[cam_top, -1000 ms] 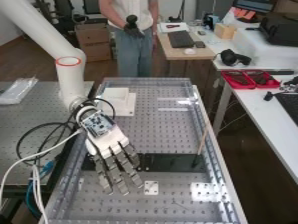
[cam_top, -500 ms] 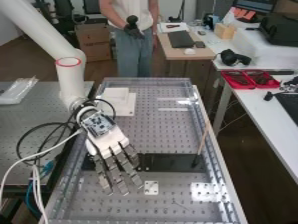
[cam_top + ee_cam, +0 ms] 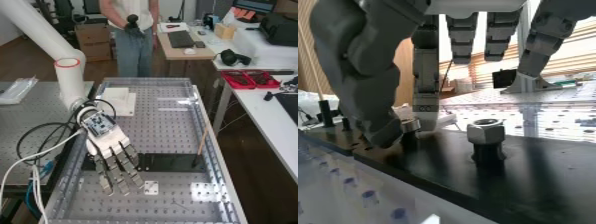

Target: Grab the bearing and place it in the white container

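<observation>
**Hand set to close over the dark plate, bearing not in a clear grip**

The biggest thing on my feed is the perforated metal surface [image 3: 153,130], running away from the high camera with clear walls along its edges. My white arm [image 3: 70,82] comes in from the upper left of that view and slopes down over the surface's left side.

Beneath the hand, a long dark plate [image 3: 173,162] lies across the surface. I have the hand [image 3: 106,137] above the plate's left part in the high view, its fingers extended and spread a little, though it is set to close. In the wrist view the thumb [image 3: 376,107] bends down close to the plate, with one straight finger [image 3: 426,75] opposite it.

The white container [image 3: 114,95] sits well apart from the hand, toward the far left part of the surface in the high view. A thin wooden stick [image 3: 202,142] stands at a tilt at the plate's right end, dark end down.

Smallest are two metal pieces on short black posts on the plate. The hex-sided piece [image 3: 486,132] is apart from my thumb; the rounder piece [image 3: 410,125] is right by the thumb's tip, between it and that straight finger. I can't tell whether they touch it, nor which of the two is the bearing.
</observation>
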Available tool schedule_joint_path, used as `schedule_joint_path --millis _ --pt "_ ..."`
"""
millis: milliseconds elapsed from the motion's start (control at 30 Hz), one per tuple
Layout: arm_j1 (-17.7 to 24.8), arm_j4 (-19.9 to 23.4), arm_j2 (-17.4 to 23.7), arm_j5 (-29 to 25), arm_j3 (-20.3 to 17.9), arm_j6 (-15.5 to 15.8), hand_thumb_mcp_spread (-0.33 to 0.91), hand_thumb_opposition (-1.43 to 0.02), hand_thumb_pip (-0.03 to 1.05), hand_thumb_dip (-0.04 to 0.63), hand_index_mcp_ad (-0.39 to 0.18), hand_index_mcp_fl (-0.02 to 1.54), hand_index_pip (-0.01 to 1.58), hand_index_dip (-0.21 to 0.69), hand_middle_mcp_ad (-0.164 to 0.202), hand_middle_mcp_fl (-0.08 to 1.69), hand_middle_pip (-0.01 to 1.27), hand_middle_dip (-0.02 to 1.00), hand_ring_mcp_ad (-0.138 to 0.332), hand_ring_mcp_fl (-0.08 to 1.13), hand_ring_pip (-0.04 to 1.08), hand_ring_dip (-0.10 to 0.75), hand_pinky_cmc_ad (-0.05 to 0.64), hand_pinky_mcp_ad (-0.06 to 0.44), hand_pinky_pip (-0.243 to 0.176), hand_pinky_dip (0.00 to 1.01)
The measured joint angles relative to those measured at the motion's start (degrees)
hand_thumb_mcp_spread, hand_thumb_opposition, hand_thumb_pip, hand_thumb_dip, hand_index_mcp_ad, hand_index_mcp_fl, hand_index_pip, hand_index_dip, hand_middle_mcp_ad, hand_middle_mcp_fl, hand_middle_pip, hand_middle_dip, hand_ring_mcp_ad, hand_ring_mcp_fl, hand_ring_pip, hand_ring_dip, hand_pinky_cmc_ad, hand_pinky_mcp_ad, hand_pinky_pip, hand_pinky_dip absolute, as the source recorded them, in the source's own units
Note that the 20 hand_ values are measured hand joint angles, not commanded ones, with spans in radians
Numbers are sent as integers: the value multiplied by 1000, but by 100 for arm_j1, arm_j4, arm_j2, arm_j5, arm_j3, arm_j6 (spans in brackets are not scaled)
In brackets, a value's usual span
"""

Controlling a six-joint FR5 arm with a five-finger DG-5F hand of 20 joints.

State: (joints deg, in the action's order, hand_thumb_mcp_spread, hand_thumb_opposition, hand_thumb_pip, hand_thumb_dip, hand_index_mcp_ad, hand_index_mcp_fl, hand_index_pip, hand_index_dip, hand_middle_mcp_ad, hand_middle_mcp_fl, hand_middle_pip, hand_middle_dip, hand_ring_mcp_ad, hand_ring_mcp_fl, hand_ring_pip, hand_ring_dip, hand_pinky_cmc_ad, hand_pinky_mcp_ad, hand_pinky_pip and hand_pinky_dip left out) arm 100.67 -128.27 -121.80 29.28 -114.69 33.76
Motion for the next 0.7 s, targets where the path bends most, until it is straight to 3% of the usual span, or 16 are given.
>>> schedule_joint_path --millis 467,700 --pt "-31 258 175 96 -59 251 382 -843 555 281 -51 417 1393 108 93 -5 138 138 145 -2 87 59 363 291 -75 300" --pt "42 173 549 247 -139 354 382 -840 557 281 -51 419 1393 108 93 -5 138 138 145 -2 87 59 363 291 -75 304"
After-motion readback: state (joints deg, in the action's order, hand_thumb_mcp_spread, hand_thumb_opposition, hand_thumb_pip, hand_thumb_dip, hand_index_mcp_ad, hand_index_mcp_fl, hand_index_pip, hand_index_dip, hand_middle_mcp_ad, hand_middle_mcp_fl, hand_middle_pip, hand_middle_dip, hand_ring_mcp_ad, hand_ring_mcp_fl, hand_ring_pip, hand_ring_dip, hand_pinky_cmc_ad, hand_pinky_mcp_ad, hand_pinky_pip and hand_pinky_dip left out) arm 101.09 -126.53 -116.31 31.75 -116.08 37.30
